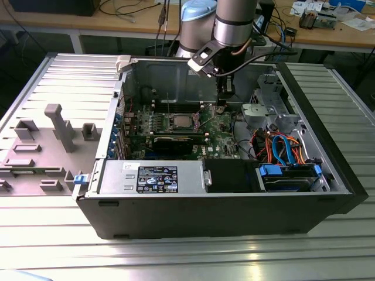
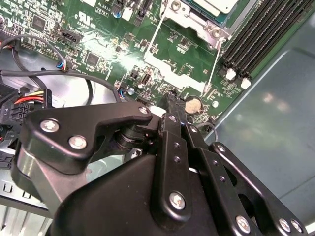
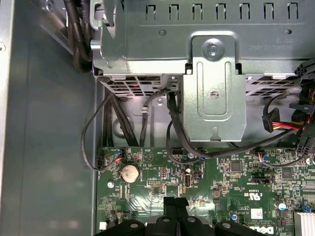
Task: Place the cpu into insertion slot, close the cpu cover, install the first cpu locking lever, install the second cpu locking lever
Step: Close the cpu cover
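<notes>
Gripper [image 1: 220, 105] hangs inside the open computer case [image 1: 205, 216] in the exterior view, just to that view's right of the cpu [image 1: 183, 121], which looks seated in its slot. The case also holds a green board [image 1: 225, 130], a power supply [image 1: 152, 175] and cables [image 1: 281, 149].

In the second wrist view the gripper's fingers [image 2: 173, 115] are pressed together with nothing between them, beside a coin battery [image 2: 193, 104].

The first wrist view shows that battery near the fingertips.

The cpu is probably light, stiff and fragile, best held by its edges.
</notes>
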